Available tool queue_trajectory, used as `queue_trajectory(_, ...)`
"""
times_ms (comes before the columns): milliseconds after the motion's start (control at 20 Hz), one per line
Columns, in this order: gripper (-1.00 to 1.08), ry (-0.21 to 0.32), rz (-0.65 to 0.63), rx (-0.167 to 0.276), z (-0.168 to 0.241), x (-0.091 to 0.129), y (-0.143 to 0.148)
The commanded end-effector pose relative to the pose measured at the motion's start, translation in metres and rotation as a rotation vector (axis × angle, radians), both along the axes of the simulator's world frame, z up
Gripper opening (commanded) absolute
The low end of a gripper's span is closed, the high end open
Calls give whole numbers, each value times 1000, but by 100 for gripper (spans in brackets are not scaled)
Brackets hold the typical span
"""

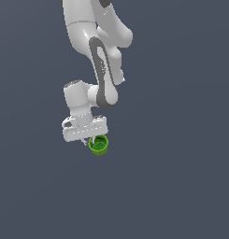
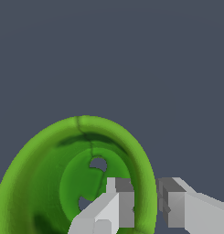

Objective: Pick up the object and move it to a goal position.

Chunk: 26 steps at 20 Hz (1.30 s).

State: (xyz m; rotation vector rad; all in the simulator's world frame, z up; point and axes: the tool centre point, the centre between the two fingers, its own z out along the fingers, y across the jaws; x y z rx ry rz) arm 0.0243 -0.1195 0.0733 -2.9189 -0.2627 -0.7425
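**One gripper pinching the wall of a green cup**

Two grey-tipped white fingers (image 2: pixel 120 201) fill the nearest part of the wrist view; one finger stands inside the small bright green round cup (image 2: pixel 49 183), the other (image 2: pixel 175 203) just outside it; the thick rim passes between them, so the white two-fingered gripper (image 2: pixel 145 203) is clenched on the cup's wall. Within the cup, the darker green interior and its floor show, the floor pierced by two small openings through which the grey background appears; a thin dark seam runs down the inner wall from the rim.

Seen from the exterior view, the gripper (image 1: pixel 90 140) points downward, with the cup (image 1: pixel 99 145) hanging at its fingertips, tilted so that its mouth faces partly toward the camera; the cup is narrower than the gripper's body. Above it, the white jointed robot arm with dark grey panels (image 1: pixel 99 51) rises to the upper edge of the picture. Behind everything lies a plain slate-grey background (image 1: pixel 181 140); no supporting surface under the cup can be made out.
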Motion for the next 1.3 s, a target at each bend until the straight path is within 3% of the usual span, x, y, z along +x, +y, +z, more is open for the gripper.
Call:
queue_trajectory(0,-100,0,0,0,0,0,0)
queue_trajectory(500,-100,0,0,-1,0,-10,11)
queue_trajectory(1250,-100,0,1,-2,1,-62,70)
